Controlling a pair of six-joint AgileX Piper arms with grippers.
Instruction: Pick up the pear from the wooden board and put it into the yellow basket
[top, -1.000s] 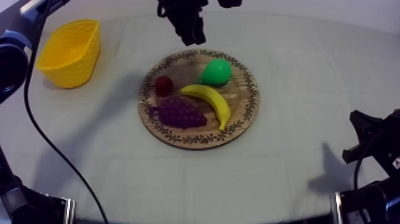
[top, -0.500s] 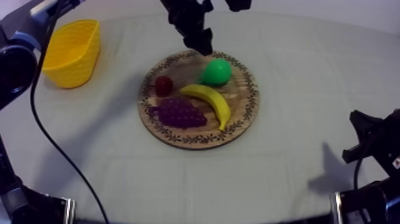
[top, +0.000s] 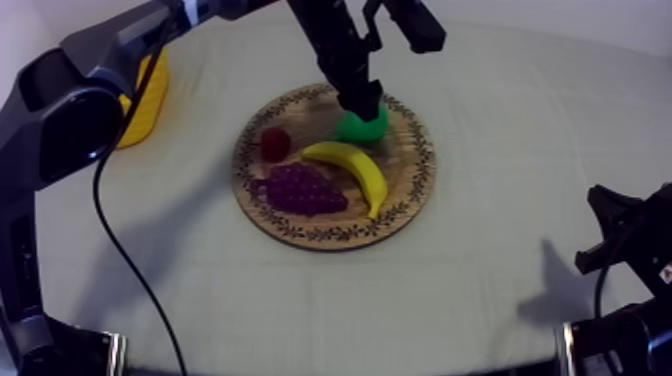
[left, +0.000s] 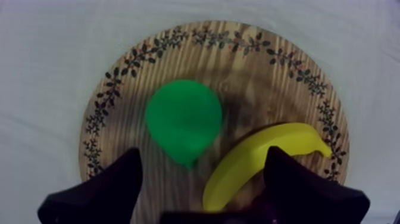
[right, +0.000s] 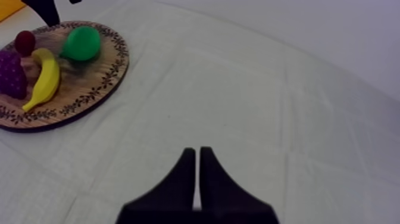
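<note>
1. Left gripper (left: 202, 156) spread wide, hovering right over the pear (left: 183, 122) — nothing pinched yet.
2. The pear lies on the wooden board (left: 280, 89), just beside the banana (left: 262, 152).
3. Right gripper (right: 197, 156) pressed together, well apart over the worktop (right: 250, 107).
4. Grasp, lift, carry to the yellow basket (top: 148, 95) — all left to do.

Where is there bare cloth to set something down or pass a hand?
Free: the wide cloth between board and right gripper, and the cloth between the board and the near edge. Crowded: the board holds pear, banana, grapes and small red fruit, with the left gripper open over the pear.
</note>
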